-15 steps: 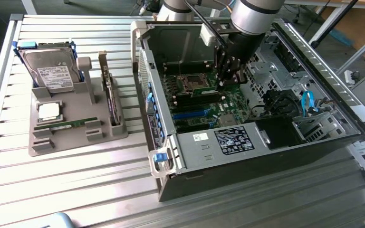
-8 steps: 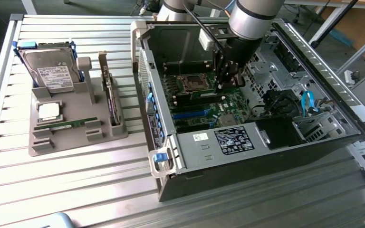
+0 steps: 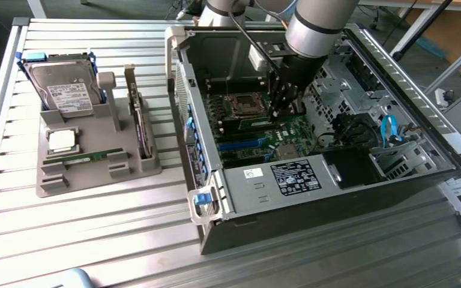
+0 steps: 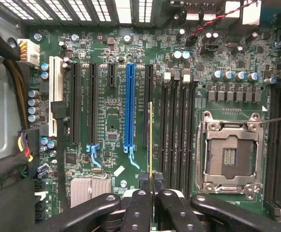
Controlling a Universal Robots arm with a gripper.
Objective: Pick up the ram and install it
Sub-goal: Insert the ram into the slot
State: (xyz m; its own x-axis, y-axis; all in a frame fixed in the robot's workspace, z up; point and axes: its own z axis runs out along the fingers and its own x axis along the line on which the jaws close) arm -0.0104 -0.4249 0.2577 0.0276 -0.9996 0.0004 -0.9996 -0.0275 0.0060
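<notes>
Gripping ram (image 4: pixel 150 140) edge-on, end effector (image 4: pixel 151 186) clamped on it, poised above motherboard (image 4: pixel 111 145) memory slots (image 4: pixel 176 130) inside open computer case (image 3: pixel 311 174).

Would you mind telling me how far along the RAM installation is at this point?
Done: the ram is picked up; the gripper is shut on it, edge-on between the fingers, inside the open computer case.

In hand: the stick hangs above the motherboard, close to the black memory slots beside the empty processor socket.

Left: seating it; it does not look pressed into a slot yet.
</notes>
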